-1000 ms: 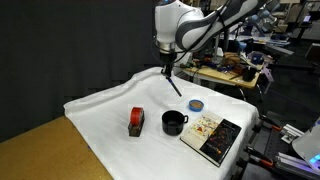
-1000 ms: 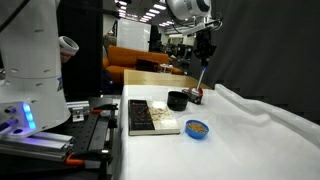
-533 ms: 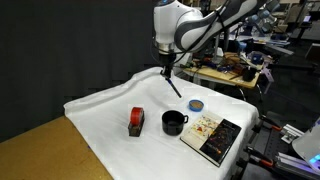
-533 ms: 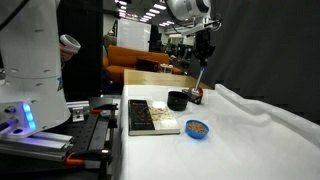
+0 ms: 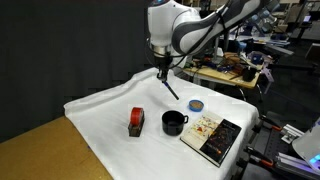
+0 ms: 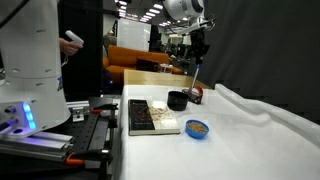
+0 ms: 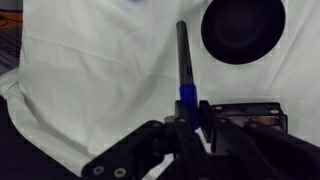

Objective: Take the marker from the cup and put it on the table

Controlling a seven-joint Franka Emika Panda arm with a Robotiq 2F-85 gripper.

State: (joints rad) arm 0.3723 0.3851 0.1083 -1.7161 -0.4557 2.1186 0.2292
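My gripper hangs high above the white-draped table, shut on the marker, a slim dark stick that slants down from the fingers. In the wrist view the marker runs up from the jaws with a blue band near the grip, and my gripper clamps its end. The dark cup stands on the cloth below and to the side; the wrist view shows the cup empty at the upper right. In an exterior view the gripper holds the marker above the cup.
A red-and-black block sits beside the cup. A small blue disc and a flat dark book with a printed cover lie near the table's edge. A bare wooden corner shows at the low left.
The arm has shifted a little, carrying the marker slightly sideways and toward the cup. The grip stays the same.
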